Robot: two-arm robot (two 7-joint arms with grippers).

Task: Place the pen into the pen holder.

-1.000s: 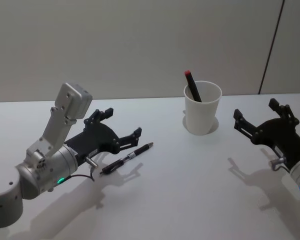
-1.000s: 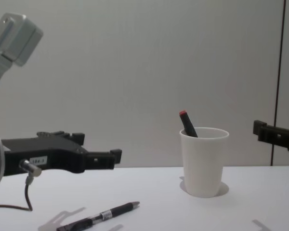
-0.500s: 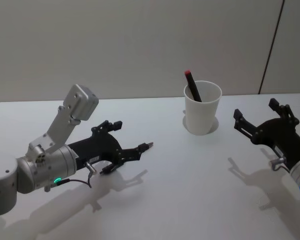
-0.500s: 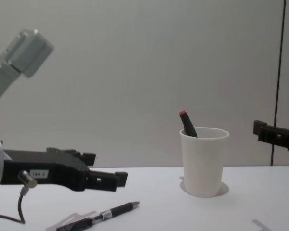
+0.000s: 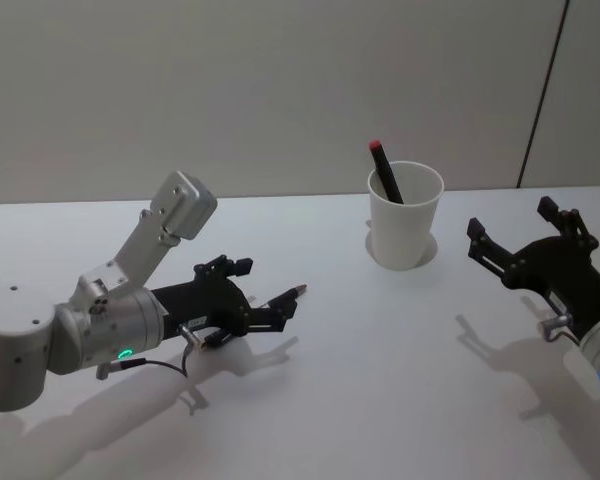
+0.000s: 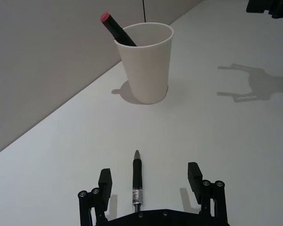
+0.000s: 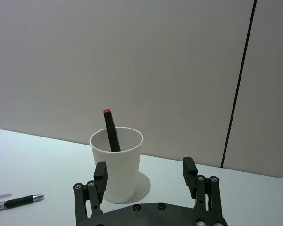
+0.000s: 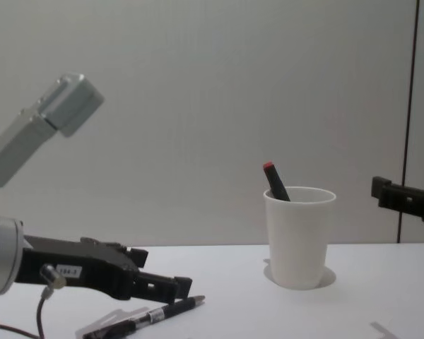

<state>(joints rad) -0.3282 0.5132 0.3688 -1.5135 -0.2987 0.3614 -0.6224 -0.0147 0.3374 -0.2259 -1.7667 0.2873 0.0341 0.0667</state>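
Pen (image 6: 137, 181): slim, rigid, light, probably slick; lies flat, left of pen holder (image 5: 405, 225). Take mid-barrel. Left gripper (image 6: 149, 173): fingers apart, straddling it. Right gripper (image 5: 513, 225): parked right, fingers apart.

The tapered white paper cup (image 5: 405, 215) is left unpatterned. The slim black pen (image 6: 137, 181) is finished with a silver tip and a white label band. The black stick (image 5: 384, 172) is capped red. The left hand (image 6: 149, 172) and right hand (image 7: 145, 166) are finished black.

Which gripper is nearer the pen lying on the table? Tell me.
Left. The left gripper has the pen between its open fingers; the right gripper hangs far off, past the pen holder.
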